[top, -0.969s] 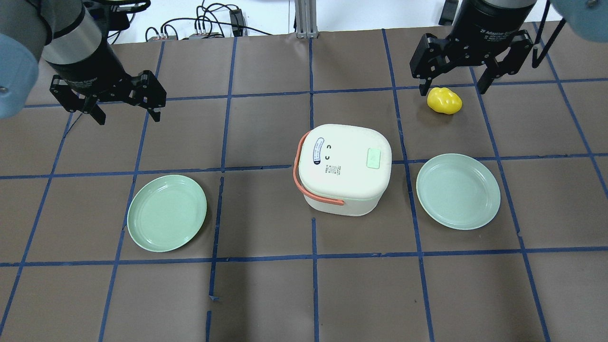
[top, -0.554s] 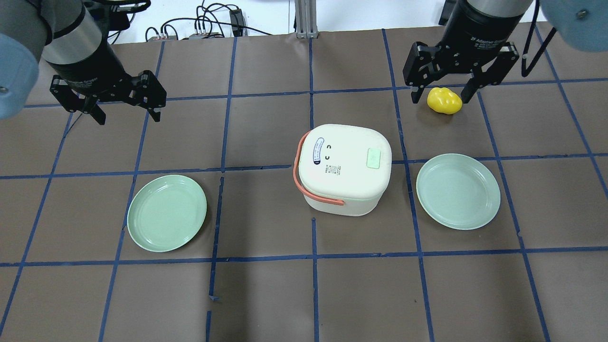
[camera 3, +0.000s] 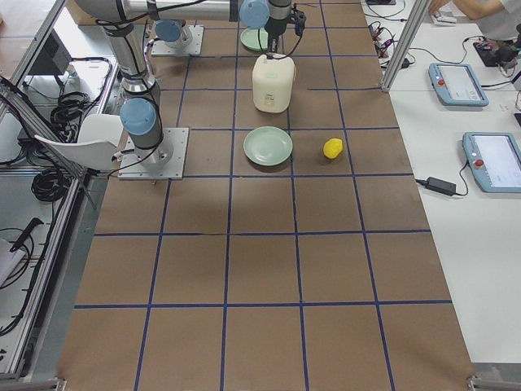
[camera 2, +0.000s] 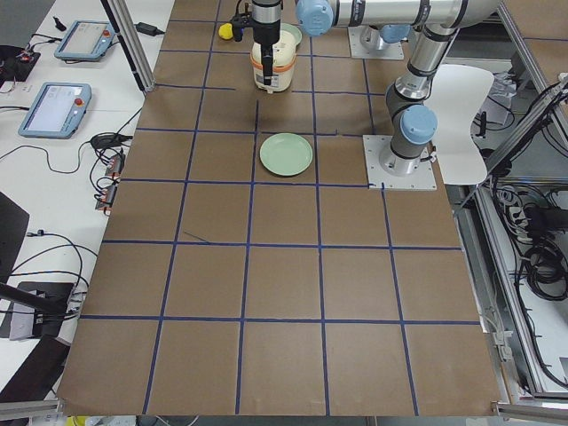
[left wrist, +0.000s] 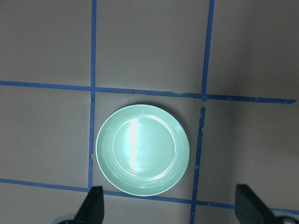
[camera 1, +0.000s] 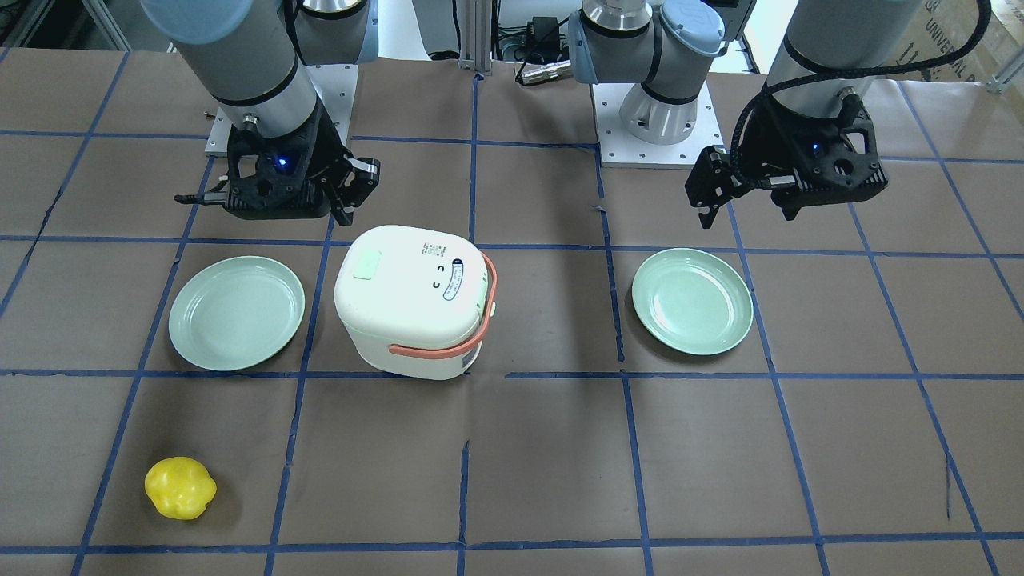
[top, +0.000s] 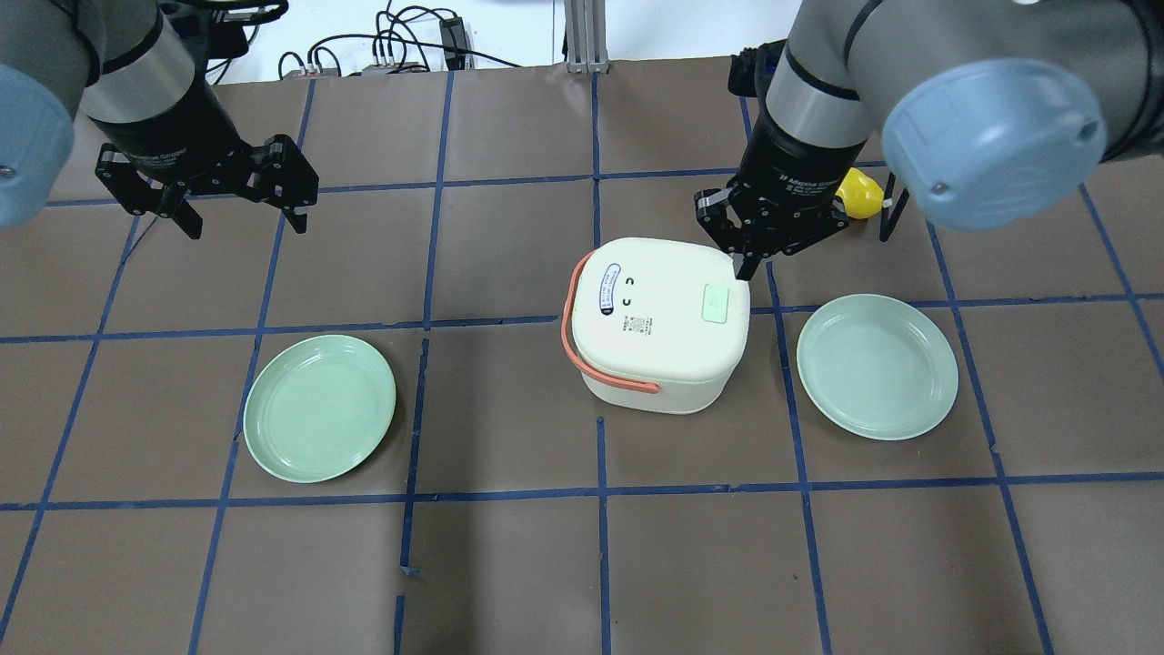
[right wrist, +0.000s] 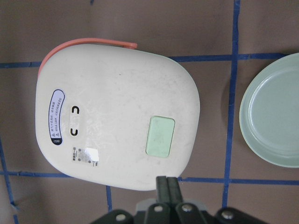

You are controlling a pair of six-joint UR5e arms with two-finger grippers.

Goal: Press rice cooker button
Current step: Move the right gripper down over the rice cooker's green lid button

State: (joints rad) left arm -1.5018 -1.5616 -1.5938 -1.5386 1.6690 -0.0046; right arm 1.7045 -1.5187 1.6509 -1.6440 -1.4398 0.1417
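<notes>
Silver-grey tubular left arm [top: 127, 64] and right arm [top: 846, 36], pale blue round joint caps [top: 987, 146], black wrist collars [top: 800, 186] lettered white, black left end effector [top: 245, 223] and right end effector [top: 747, 266], blue indicator lights [camera 1: 280, 162].

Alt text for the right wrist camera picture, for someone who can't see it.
A cream rice cooker with a pale green button on its lid fills the frame from above. The right gripper, shut, is at the bottom; a green plate shows at right.

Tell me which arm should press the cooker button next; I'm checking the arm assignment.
Right. The right hand is shut and hovers at the cooker edge, just beside the green button. The left hand hangs open, far off near a plate.
</notes>
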